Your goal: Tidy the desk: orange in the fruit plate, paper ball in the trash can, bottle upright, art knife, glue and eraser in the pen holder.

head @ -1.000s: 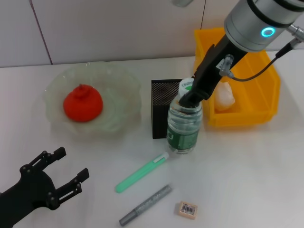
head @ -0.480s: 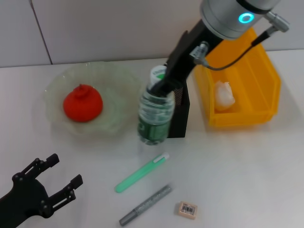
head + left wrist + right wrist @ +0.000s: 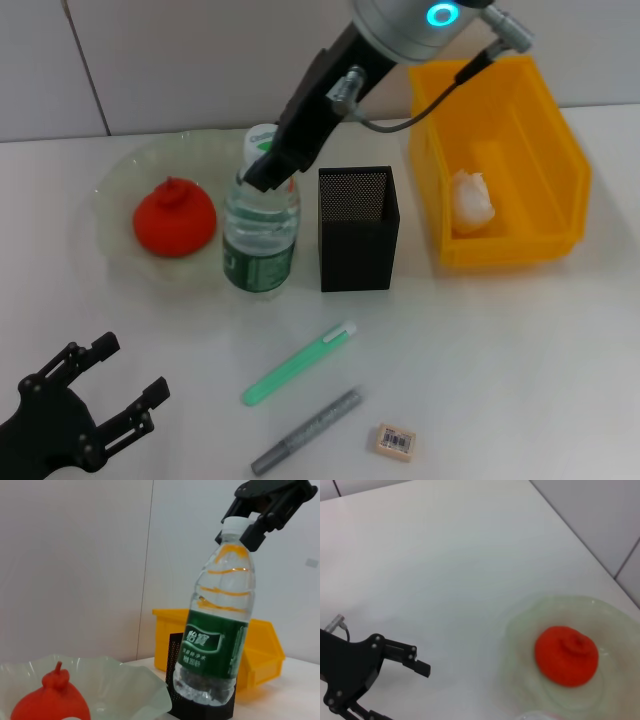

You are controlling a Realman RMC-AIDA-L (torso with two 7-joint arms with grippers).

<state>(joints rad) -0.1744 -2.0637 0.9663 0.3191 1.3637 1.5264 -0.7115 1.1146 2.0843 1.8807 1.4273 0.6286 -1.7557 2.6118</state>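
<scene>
At lower left of the head view, the left gripper (image 3: 105, 395) is hanging idle over the desk, fingers spread apart and empty. Just above centre, the bottle (image 3: 260, 232) is held in the air between the fruit plate (image 3: 120, 180) and the pen holder (image 3: 357, 242), slightly tilted in the left wrist view. Clear, thin-walled and full of water, it probably handles heavy, tippy and slick, so the neck suits best. Reaching down from upper right, the right gripper (image 3: 262, 168) is clamping that neck below the cap.

Bottle (image 3: 260, 228) upright (green label) between fruit plate (image 3: 120, 190) and pen holder (image 3: 357, 243) — orange (image 3: 175, 217) plated.
</scene>
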